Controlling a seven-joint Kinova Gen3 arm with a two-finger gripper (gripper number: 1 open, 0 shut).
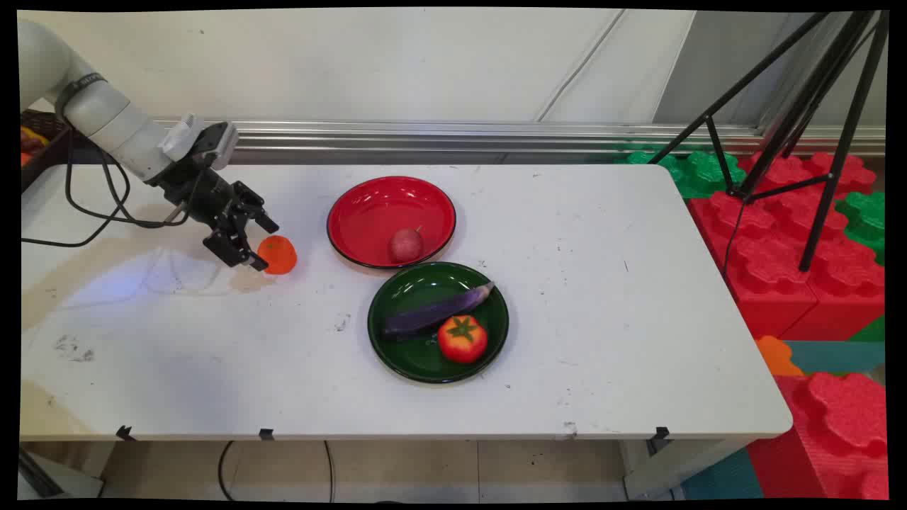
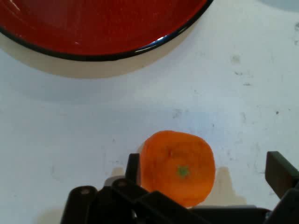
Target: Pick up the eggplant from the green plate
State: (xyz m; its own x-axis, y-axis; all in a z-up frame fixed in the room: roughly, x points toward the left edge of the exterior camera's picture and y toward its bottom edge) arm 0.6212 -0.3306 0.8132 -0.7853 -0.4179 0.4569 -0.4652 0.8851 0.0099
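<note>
A small orange fruit [image 1: 278,255] with a green stem dot rests on the white table [image 1: 602,283], left of the red plate [image 1: 354,202]. My gripper [image 1: 261,244] is open and low over the table, its fingers on either side of the orange. In the hand view the orange [image 2: 177,165] sits close against the left finger [image 2: 133,169], with a wide gap to the right finger [image 2: 280,171]. The red plate's rim [image 2: 93,51] lies just beyond. The red plate holds a reddish round fruit [image 1: 406,244].
A green plate [image 1: 386,347] in front of the red one holds a purple eggplant [image 1: 436,312] and a tomato [image 1: 462,338]. Black cables [image 1: 92,205] hang at the left. A black tripod [image 1: 793,134] and red and green foam blocks [image 1: 772,262] stand past the table's right end.
</note>
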